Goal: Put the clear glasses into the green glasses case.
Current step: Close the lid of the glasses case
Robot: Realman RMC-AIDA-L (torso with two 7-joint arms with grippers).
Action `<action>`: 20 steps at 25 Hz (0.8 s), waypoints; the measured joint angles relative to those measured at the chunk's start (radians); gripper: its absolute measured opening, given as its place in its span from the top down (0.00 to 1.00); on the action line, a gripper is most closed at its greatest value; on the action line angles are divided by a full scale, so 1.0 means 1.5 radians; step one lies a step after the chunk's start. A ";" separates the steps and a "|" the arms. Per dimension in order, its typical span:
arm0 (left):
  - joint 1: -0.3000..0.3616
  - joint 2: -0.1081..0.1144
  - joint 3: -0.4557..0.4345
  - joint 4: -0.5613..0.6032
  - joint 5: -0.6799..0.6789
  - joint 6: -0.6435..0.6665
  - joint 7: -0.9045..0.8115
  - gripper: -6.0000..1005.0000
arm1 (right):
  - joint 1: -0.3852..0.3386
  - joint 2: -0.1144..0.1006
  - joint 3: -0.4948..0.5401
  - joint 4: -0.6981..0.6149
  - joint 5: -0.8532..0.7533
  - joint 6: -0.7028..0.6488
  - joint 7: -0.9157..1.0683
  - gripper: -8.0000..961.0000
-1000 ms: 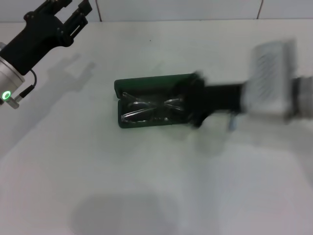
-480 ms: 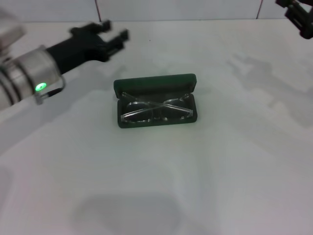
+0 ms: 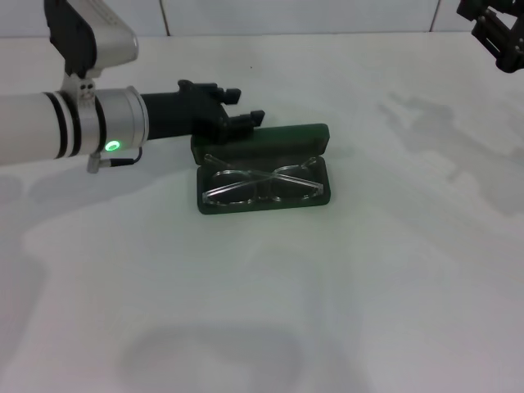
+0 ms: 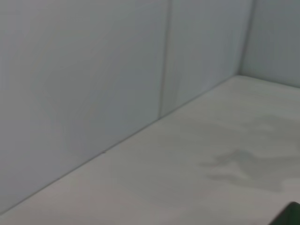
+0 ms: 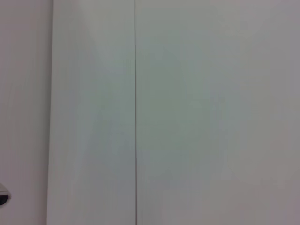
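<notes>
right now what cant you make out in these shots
- Left claw: head view leaves its grip unclear; fingertips overlap the dark green hinged glasses case lid.
- Right claw: cut off by the head view's corner.
- Clear plastic glasses: edges fade against the lining.
- Wrist views show mostly wall and white table, with just a corner of the case in the left one.

The left hand (image 3: 246,109) crowds the green glasses case's (image 3: 262,139) raised lid.

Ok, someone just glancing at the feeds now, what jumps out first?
The dark green oblong hinged glasses case lies open mid-table, with the transparent colourless plastic glasses folded inside on the dark lining. The left pincer, open, reaches in from the left to the case's raised lid at its left end. The right pincer sits away at the far right corner.
</notes>
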 joint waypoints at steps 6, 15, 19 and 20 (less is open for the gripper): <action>0.014 0.005 0.000 -0.001 0.008 0.043 0.039 0.46 | 0.003 0.000 0.001 0.001 0.001 0.006 -0.008 0.74; 0.032 0.003 0.000 -0.009 0.030 0.066 0.104 0.46 | 0.022 0.000 0.001 0.002 -0.003 0.047 -0.018 0.74; 0.044 0.001 0.000 -0.009 0.035 0.072 0.147 0.46 | 0.030 0.001 -0.001 0.006 -0.003 0.060 -0.024 0.74; 0.047 0.001 0.000 -0.010 0.039 0.071 0.152 0.46 | 0.034 0.001 -0.001 0.010 -0.003 0.065 -0.026 0.74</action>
